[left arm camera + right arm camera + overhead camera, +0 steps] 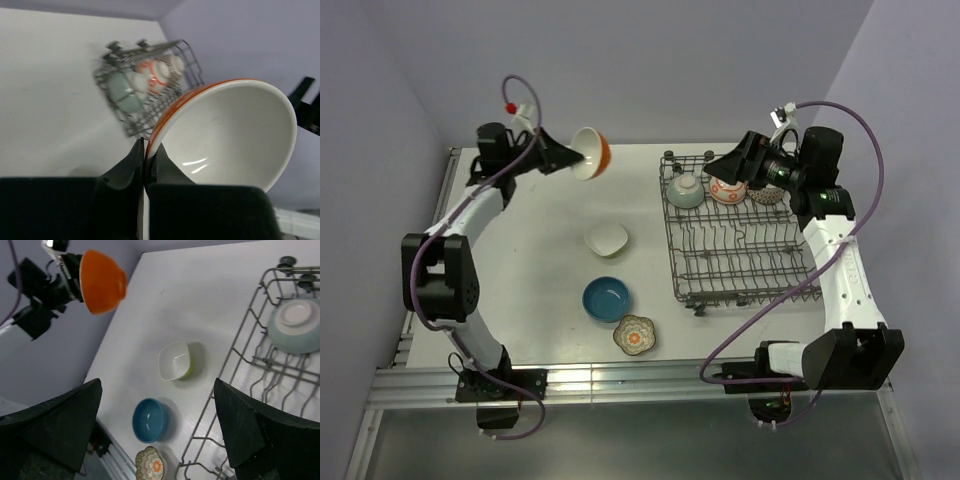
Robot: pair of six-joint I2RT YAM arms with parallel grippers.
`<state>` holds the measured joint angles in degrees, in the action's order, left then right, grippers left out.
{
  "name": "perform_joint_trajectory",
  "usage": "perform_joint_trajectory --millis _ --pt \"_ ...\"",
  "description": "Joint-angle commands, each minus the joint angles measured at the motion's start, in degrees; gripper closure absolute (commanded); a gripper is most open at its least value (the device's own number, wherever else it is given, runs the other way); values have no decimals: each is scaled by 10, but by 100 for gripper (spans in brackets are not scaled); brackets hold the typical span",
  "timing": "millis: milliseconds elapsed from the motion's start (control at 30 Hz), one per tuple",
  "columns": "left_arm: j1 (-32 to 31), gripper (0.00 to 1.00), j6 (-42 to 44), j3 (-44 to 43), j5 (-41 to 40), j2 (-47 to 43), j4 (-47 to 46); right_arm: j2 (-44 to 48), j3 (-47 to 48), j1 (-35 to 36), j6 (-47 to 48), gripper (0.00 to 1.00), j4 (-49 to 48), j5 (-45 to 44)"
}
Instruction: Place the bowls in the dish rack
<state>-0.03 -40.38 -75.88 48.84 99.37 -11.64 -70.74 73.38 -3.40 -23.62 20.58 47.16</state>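
**Fig. Orange bowl (pixel 592 153) aloft, my left pincer (pixel 575 157) clamped on its rim.**
The dish rack (pixel 740 250) lies well to my right across the surface (pixel 520 260). My right pincer (pixel 725 165), spread wide, hovers over it.

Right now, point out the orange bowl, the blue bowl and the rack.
orange bowl (pixel 590 155): top view, its white inside.
blue bowl (pixel 607 298): top view, its inner bottom.
rack (pixel 740 255): top view, bare tines mid-rack.
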Motion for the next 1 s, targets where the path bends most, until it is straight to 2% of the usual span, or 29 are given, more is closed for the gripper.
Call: perform_joint_trajectory --millis 0,167,200,333,633,967 --pt "-70 100 -105 -18 16 23 -120 -14 35 14 -34 0 -43 61" --pt "-113 100 -218 -8 23 74 -244 -54 67 63 -3 0 -17 57" --pt "-122 100 -252 -2 21 78 -295 -60 70 73 1 0 -14 44" --pt "-137 100 -313 34 8 90 -380 -98 91 110 -17 0 -19 22" --pt "-163 100 -323 76 -7 91 -396 -160 160 192 2 0 0 -55" --pt "-185 100 -309 84 -15 86 -388 -199 173 235 -10 0 0 -84"
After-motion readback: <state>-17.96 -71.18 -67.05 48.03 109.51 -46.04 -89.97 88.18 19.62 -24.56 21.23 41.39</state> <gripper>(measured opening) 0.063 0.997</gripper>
